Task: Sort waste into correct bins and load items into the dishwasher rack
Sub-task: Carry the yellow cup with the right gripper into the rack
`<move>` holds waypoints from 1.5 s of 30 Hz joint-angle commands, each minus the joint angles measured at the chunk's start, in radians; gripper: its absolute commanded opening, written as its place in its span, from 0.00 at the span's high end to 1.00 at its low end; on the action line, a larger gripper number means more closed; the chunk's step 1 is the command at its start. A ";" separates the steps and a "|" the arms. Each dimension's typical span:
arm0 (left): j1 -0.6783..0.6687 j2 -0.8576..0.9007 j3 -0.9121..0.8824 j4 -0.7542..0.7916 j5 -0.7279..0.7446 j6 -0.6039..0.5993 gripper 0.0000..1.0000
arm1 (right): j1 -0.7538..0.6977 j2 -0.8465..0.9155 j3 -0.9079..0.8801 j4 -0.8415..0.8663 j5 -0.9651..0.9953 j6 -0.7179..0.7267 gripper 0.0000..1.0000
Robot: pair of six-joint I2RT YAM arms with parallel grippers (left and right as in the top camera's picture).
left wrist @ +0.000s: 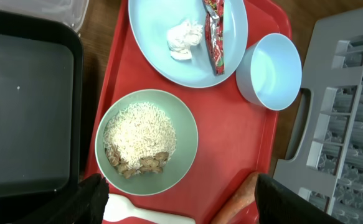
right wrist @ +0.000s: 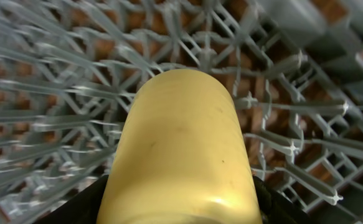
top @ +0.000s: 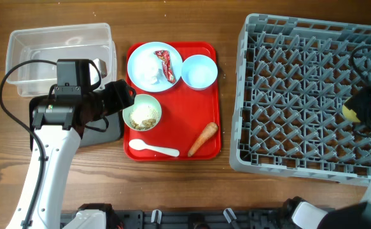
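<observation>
My left gripper hangs open above the red tray's left edge, gripping nothing; nearer me lie the white spoon and the orange carrot. Just beyond stands the green bowl with rice-like crumbs. The plate carries the red wrapper and a white scrap, and the blue bowl sits beside it. My right gripper is shut on the yellow cup over the grey dishwasher rack, at its right side.
The clear tub stands at the back left. The black tray lies in front of it, mostly under my left arm in the overhead view. The flat red tray lies between the bins and the rack.
</observation>
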 commanded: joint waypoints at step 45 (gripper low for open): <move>0.005 0.023 -0.002 -0.038 -0.058 0.019 0.07 | 0.900 0.289 0.303 0.248 -0.164 -0.080 0.31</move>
